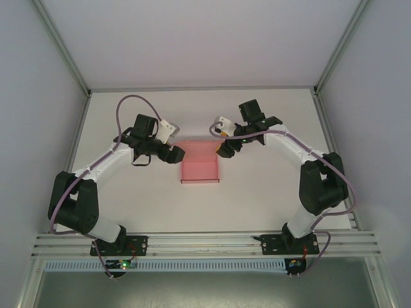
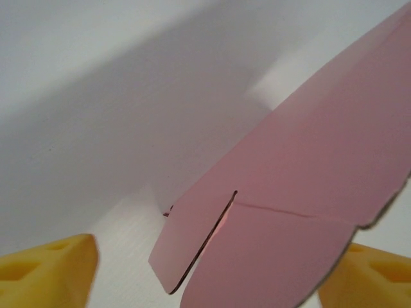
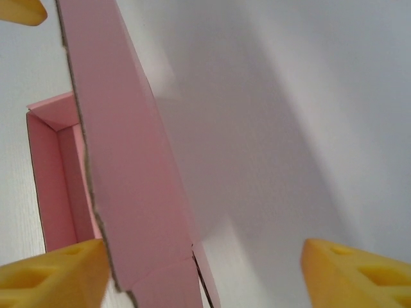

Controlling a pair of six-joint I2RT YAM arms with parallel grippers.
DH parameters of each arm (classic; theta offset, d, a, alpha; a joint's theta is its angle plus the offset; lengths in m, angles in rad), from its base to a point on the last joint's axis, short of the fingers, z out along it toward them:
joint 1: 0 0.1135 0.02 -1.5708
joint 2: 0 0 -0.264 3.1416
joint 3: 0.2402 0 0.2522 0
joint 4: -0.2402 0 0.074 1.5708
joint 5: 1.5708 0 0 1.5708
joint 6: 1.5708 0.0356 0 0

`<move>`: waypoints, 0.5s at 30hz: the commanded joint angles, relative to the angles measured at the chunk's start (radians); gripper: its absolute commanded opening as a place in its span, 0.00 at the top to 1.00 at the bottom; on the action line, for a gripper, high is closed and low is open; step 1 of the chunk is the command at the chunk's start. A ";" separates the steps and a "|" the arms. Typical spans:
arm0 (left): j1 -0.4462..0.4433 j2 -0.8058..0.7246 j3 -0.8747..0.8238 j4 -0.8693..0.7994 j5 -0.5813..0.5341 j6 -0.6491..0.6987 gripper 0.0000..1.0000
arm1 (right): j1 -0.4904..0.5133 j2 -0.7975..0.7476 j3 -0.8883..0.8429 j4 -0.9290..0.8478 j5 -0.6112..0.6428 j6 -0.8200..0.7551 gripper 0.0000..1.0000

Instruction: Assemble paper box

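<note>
From above, the pink box point(image 1: 199, 170) sits mid-tabletop point(image 1: 270, 192), between the two arms. It already reads as a shallow rectangle, not a flat sheet. The left fingers point(image 1: 173, 154) reach its far-left corner and the right fingers point(image 1: 226, 149) its far-right corner, each right at the card.

From the left wrist, two pink flaps point(image 2: 257, 256) parted by a slit hang between the left fingers point(image 2: 54, 269). One yellow tip stands clear of the card with white tabletop showing in between. The other tip is partly hidden behind the card's edge. These fingers are spread around the flaps, not clamped on them.

From the right wrist, a tall panel point(image 3: 122, 167) with a rough die-cut edge stands upright. Beside it the box's hollow shows, with inner walls point(image 3: 58, 186) up and a folded corner at its far end. One of the right fingers point(image 3: 51, 273) sits against the foot of the panel, while the other is well off across bare tabletop. This pair is released too, bracketing the panel without pinching it.

My reading is that the job is partway done. The base and some walls are formed, but the tall panel and the end flaps look loose and untucked. What seems left is folding those in, tucking the tabs and closing it. Thin card like this will likely bend easily if squeezed off the crease.
</note>
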 commanded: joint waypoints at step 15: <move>-0.002 0.037 0.046 -0.030 0.005 0.053 0.76 | -0.002 0.033 0.044 -0.056 -0.004 -0.001 0.89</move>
